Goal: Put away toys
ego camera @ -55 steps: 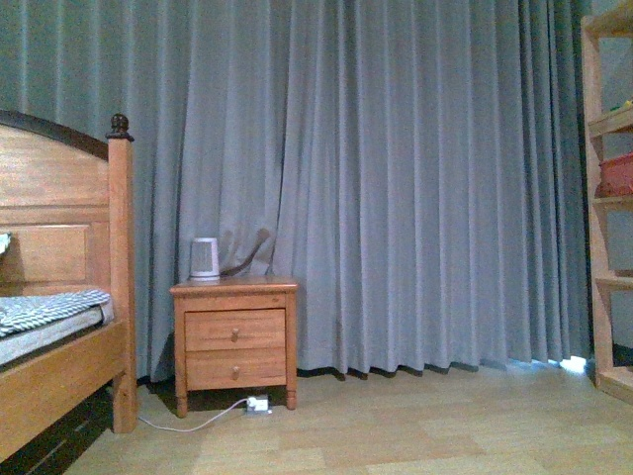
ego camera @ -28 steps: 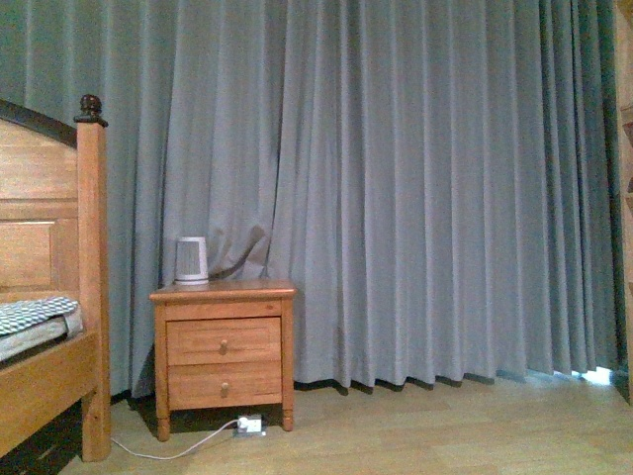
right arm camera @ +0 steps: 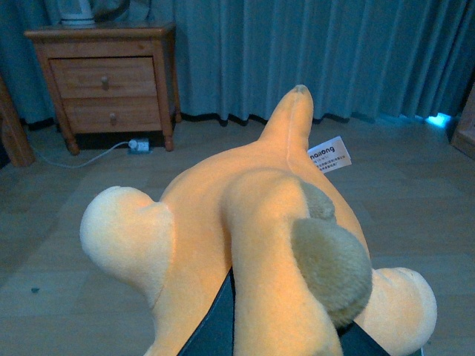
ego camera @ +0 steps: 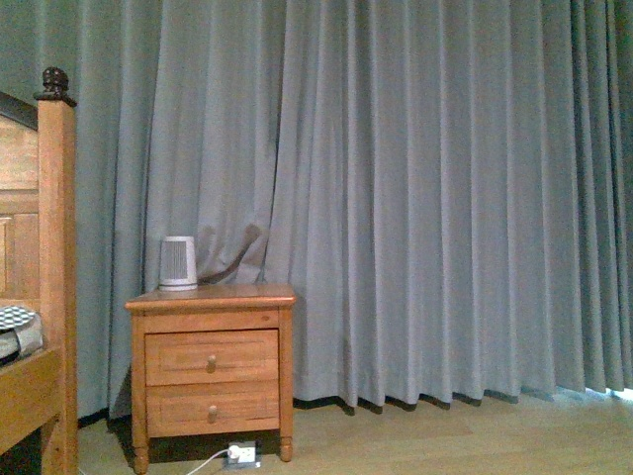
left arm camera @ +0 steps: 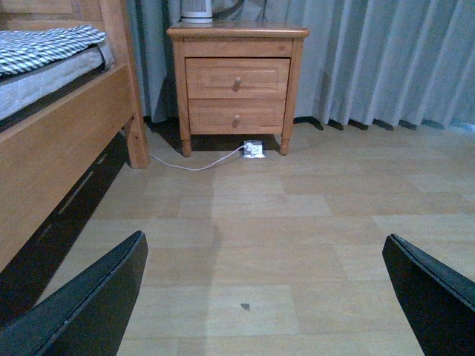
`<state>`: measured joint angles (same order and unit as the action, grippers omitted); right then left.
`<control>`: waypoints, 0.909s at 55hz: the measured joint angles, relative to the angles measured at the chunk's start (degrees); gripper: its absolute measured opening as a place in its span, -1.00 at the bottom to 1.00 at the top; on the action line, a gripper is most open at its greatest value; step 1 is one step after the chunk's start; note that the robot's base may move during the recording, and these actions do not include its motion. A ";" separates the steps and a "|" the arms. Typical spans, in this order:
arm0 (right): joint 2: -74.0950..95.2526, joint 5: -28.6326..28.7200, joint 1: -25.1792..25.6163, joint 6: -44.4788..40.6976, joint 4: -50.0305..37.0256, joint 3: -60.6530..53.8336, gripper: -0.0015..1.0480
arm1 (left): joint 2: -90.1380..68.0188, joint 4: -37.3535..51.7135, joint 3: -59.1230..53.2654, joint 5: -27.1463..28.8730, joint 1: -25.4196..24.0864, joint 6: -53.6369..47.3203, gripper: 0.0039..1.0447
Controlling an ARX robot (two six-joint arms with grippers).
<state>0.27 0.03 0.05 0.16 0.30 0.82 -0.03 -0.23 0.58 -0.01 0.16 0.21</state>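
While aloft, plush toy between right jaws

One plush toy, one nightstand, two drawers, one bed.

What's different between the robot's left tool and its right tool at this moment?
The left tool is wide open; the right tool is closed on an orange-yellow plush toy. The left tool is empty above bare floor; the right tool is mostly hidden by the toy. Both are dark.
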 joint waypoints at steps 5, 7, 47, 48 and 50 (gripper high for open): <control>0.00 0.00 0.00 0.00 0.00 0.00 -0.86 | 0.00 0.00 0.00 0.02 0.00 0.02 0.88; 0.00 0.00 0.00 0.00 0.00 0.00 -0.86 | 0.00 0.00 0.00 0.02 0.00 0.00 0.88; 0.00 -0.02 -0.02 0.00 0.00 0.00 -0.86 | -0.02 0.00 0.00 0.00 0.00 0.00 0.88; 0.02 -0.02 0.00 0.00 0.00 0.00 -0.86 | -0.02 0.00 0.00 0.00 0.00 0.00 0.88; 0.02 -0.02 0.00 0.00 0.00 0.00 -0.86 | 0.00 0.00 0.00 0.00 0.00 0.02 0.88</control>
<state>0.30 0.01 0.05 0.16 0.30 0.82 -0.03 -0.23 0.58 -0.01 0.16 0.23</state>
